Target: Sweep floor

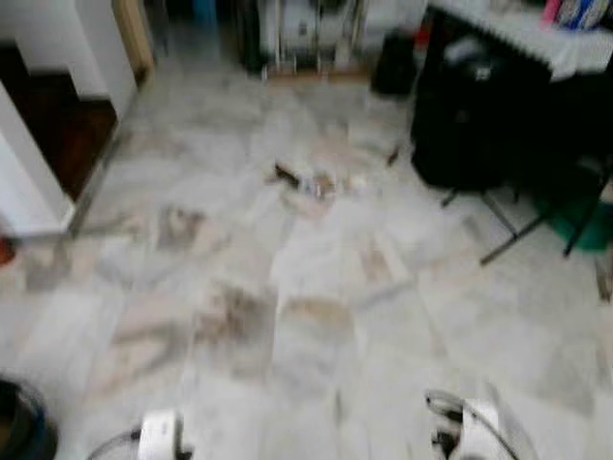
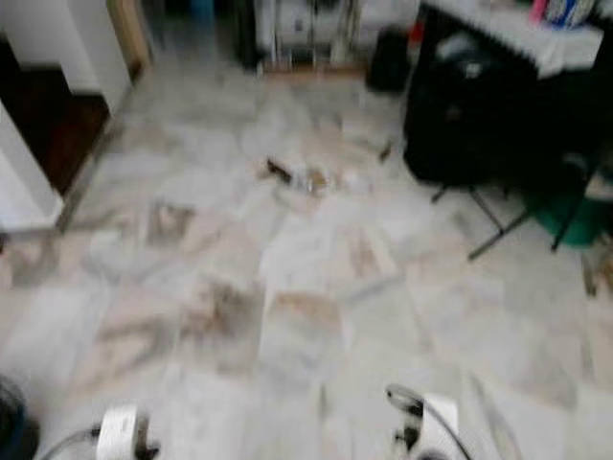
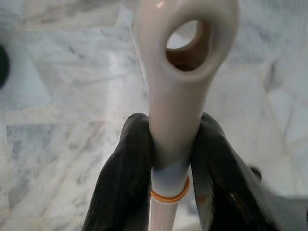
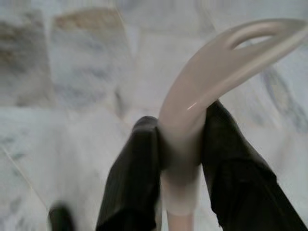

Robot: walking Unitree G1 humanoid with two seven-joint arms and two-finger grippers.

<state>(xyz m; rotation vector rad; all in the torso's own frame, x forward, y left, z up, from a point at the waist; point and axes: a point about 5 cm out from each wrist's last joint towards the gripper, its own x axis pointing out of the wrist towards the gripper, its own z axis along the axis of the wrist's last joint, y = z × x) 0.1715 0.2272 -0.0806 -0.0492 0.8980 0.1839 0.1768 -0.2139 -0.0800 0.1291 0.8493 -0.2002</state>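
Pale grey-white marble tiled floor (image 1: 316,316) with brownish veining, stretching ahead, blurred in both eye views. Large black bulky shape (image 1: 479,115) at the far right, under a surface with a white cloth (image 1: 536,34); thin black metal legs (image 1: 508,225) angled beside it, something green (image 1: 589,225) just behind them. White wall corner (image 1: 29,163) at the left, with a dark staircase (image 1: 57,125) next to it. Small scatter of dark and pale debris (image 1: 306,180) lying on the tiles in the middle distance, well apart from the robot. White left arm (image 1: 158,436) and white right arm (image 1: 474,426) low at the near edge of the eye views.

Left gripper (image 3: 173,149) with black fingers (image 3: 127,168) pressed against both sides of a cream plastic handle with a round hanging hole (image 3: 185,72), just above an orange ring on the shaft. Right gripper (image 4: 180,159) with black fingers (image 4: 137,173) clamped on either side of a second cream plastic handle, curved and slotted at its end (image 4: 216,72). Marble tiles behind both handles.
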